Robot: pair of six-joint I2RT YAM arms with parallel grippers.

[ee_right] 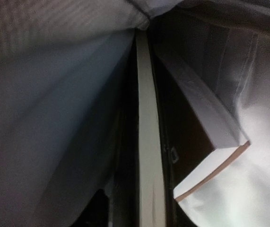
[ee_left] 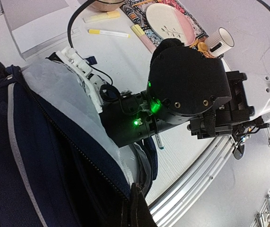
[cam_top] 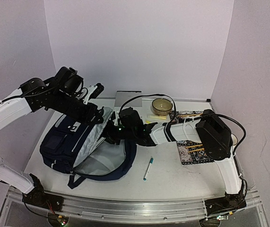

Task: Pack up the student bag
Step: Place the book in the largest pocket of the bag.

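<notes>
Inside the soft-lined student bag (ee_right: 54, 118), flat books (ee_right: 149, 142) stand edgewise

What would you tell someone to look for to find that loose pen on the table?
Start at the big navy backpack lying open on the left half of the table. On the bare surface just right of its open mouth lies a thin white pen with a teal tip. Unlike the yellow markers at the back by the bowl, it lies alone, touching nothing.
</notes>
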